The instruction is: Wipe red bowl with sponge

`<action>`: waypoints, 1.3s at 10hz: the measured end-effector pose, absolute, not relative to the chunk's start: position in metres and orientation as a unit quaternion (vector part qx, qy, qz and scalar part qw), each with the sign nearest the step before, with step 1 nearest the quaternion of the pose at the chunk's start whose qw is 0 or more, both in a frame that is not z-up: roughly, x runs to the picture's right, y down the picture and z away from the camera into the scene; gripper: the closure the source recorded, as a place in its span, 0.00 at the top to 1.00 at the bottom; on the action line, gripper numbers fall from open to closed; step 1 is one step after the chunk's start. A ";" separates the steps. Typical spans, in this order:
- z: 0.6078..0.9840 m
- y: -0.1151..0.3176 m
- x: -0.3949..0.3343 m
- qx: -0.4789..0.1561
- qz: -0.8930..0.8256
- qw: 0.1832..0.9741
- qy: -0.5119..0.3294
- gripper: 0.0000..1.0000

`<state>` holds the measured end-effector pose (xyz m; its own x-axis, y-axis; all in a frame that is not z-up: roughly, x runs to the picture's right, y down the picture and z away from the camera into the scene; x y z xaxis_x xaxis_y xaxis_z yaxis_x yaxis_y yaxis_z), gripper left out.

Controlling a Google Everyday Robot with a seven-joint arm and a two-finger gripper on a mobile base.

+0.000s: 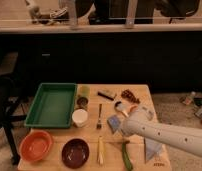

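The gripper (123, 113) hangs just above the sponge (114, 123) at mid-table, and whether it is open or closed cannot be told. The red bowl (36, 146) sits well apart, near the left corner. A centred, firm grasp on the sponge looks essential first.

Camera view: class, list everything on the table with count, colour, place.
table: one, light wood, centre
tray: one, green, back left
red bowl: one, orange-red, front left
dark bowl: one, maroon, beside red bowl
cup: one, white, beside tray
fork: one, dark, centre
sponge: one, blue-grey, right of fork
cloth: one, pale blue-grey, front right
green stick: one, green, front centre
dark bar: one, black, back centre
gripper: one, on white arm, by the sponge
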<state>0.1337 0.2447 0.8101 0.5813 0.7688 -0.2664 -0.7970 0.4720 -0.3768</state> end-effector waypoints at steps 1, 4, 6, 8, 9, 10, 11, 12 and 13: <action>0.813 0.248 0.137 -0.236 0.460 0.855 0.029 0.80; 0.823 0.253 0.142 -0.239 0.465 0.852 0.019 0.80; 0.828 0.250 0.140 -0.241 0.462 0.854 0.011 0.80; 0.828 0.246 0.139 -0.242 0.459 0.855 0.004 0.80; 0.828 0.244 0.137 -0.242 0.457 0.856 0.001 0.80; 0.827 0.243 0.134 -0.242 0.455 0.857 -0.002 0.80; 0.827 0.242 0.132 -0.243 0.454 0.857 -0.003 0.80; 0.827 0.241 0.130 -0.244 0.453 0.858 -0.004 0.80; 0.827 0.240 0.128 -0.245 0.452 0.858 -0.004 0.80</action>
<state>0.1282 0.2399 0.8271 0.5922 0.7770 -0.2136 -0.7727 0.4724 -0.4239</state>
